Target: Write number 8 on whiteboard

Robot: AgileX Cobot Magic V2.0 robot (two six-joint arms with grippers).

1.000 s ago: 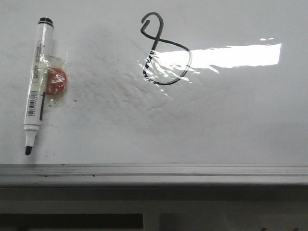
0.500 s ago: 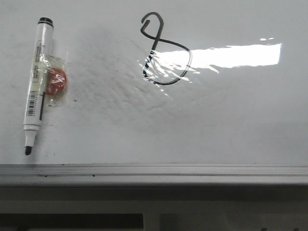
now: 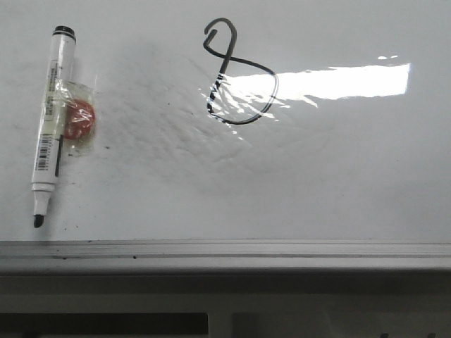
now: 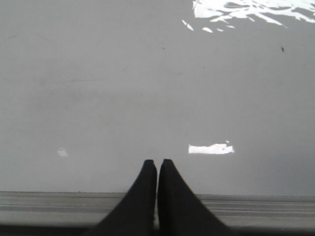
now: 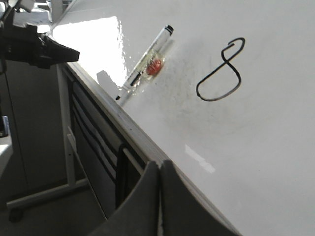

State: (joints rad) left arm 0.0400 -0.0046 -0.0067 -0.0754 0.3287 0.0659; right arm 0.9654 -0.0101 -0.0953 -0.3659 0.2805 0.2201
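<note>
**Front view: a finished 8 on the whiteboard, marker lying to the left**

Nearest the camera runs the grey metal frame edge (image 3: 225, 253) of the whiteboard (image 3: 338, 176), a glossy white surface with faint grey smudges that fills the rest of the scene. Just past the frame, at the far left, a white marker (image 3: 48, 120) lies flat on the board, uncapped, its black tip towards the frame and its black end pointing away. A round red piece (image 3: 79, 120) is held against its barrel under clear tape. Farther back and near the middle sits the number 8 (image 3: 239, 74), a thin black line with a small hooked upper loop and a larger round lower loop. A bright strip of glare crosses its lower loop and stretches right.

Left wrist view: the left gripper (image 4: 157, 164) hangs over the frame edge, its dark fingers pressed together, holding nothing.

Right wrist view: the right gripper (image 5: 159, 167) sits near the frame, well apart from the 8, fingers likewise closed on nothing
</note>
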